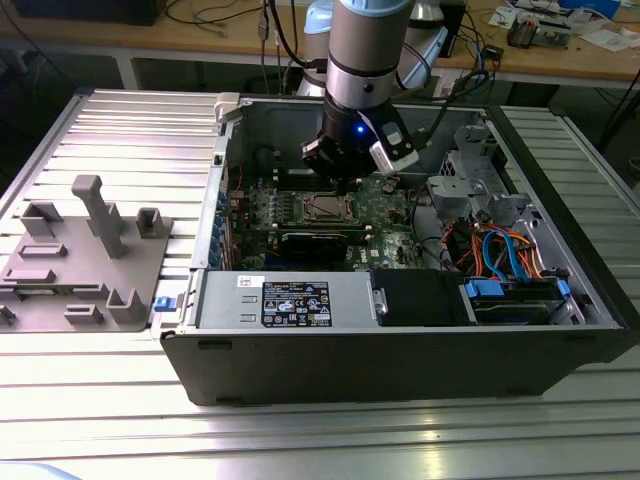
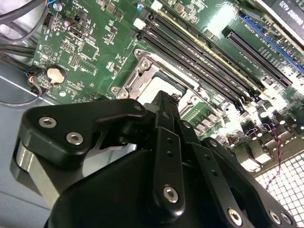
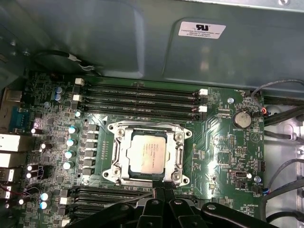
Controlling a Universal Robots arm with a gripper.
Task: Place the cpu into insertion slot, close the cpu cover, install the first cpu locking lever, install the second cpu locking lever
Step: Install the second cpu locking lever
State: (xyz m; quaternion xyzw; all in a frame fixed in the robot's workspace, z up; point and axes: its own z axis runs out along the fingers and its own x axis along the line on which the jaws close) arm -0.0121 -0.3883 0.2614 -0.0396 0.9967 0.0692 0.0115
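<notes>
With the cpu (image 3: 148,153) seated in the insertion slot (image 3: 116,156) under the cpu cover (image 3: 178,156), the hand (image 3: 163,190), fingers pressed together and empty, hovers at the slot's edge; a low pass could scrape the motherboard (image 3: 223,156).

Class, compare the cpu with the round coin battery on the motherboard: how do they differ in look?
The cpu is square, while the coin battery is round. The cpu is plainly larger than the battery. The cpu lies inside the cpu cover, framed by metal; the battery sits apart near the board's edge. Both have silver-grey metal tops.
</notes>
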